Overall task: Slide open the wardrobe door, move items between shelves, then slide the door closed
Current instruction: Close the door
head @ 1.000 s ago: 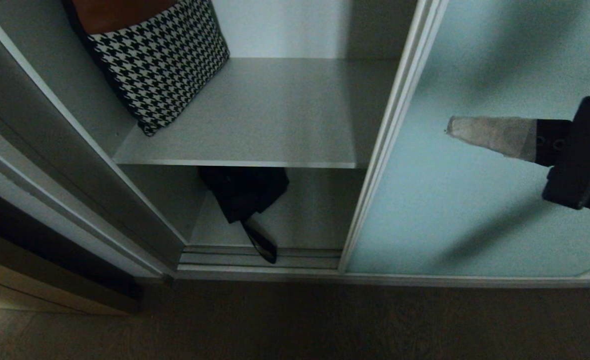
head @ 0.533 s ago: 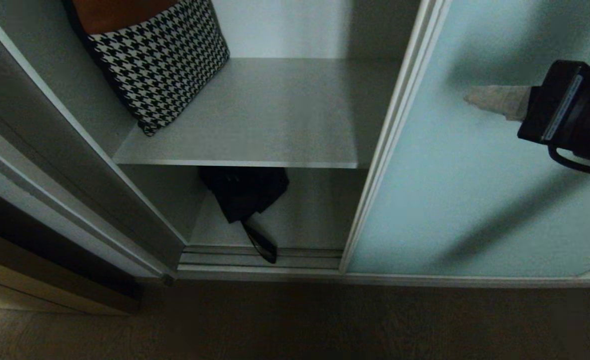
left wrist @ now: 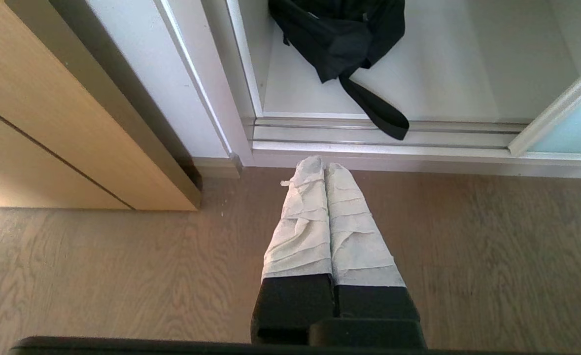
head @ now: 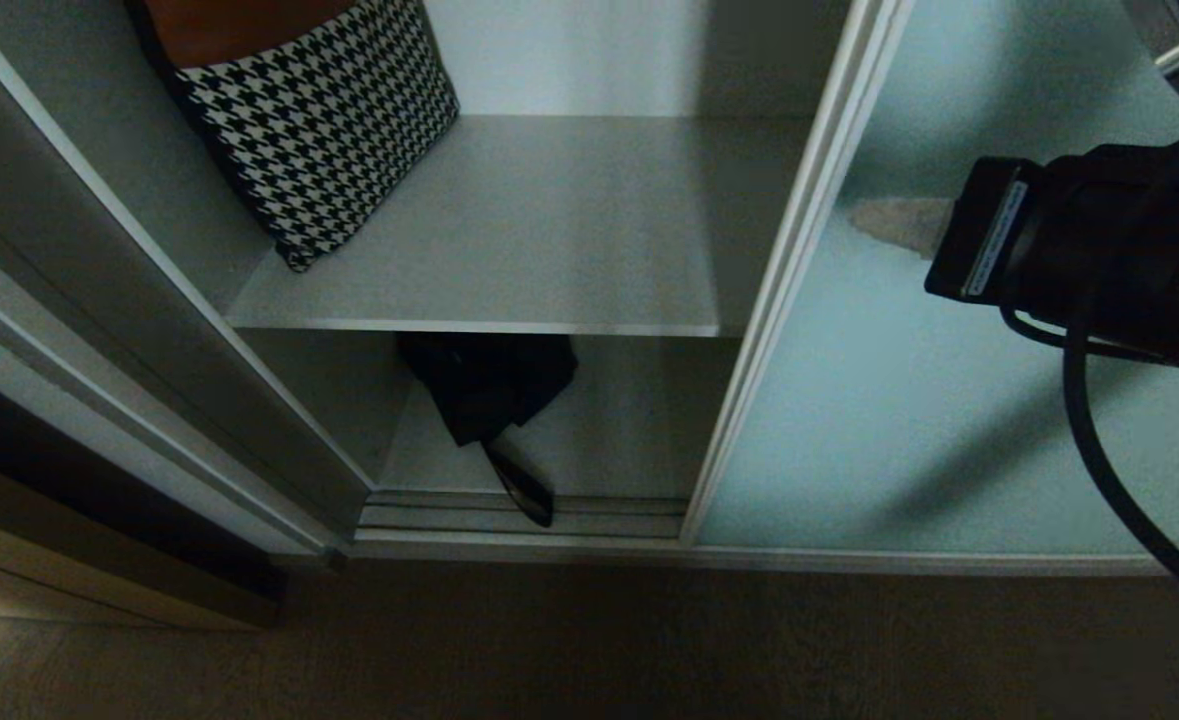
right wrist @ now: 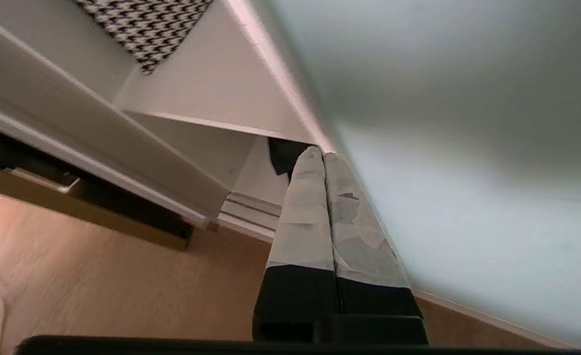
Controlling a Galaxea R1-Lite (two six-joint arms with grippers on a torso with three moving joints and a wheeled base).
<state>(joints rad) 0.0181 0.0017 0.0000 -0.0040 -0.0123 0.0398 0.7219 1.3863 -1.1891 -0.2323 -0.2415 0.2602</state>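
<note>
Beside the frosted sliding wardrobe door (head: 949, 400), my right jaws (head: 874, 222) are clenched on nothing.
From the head: my wrist hides most of those jaws; a black bag (head: 489, 385) sits half hidden under the upper shelf (head: 549, 230), strap dangling. Left wrist: left jaws (left wrist: 317, 165) pressed together above the floor (left wrist: 98, 271), bag top cut off. Right wrist: the door blurs pale beside my taped fingers (right wrist: 310, 207).

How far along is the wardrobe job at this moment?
Done: sliding wardrobe door stands open. In hand: nothing; right gripper, shut, is by the door's frame, left gripper shut over the floor. Left: black bag lies on the bottom shelf; moving it, closing.
</note>
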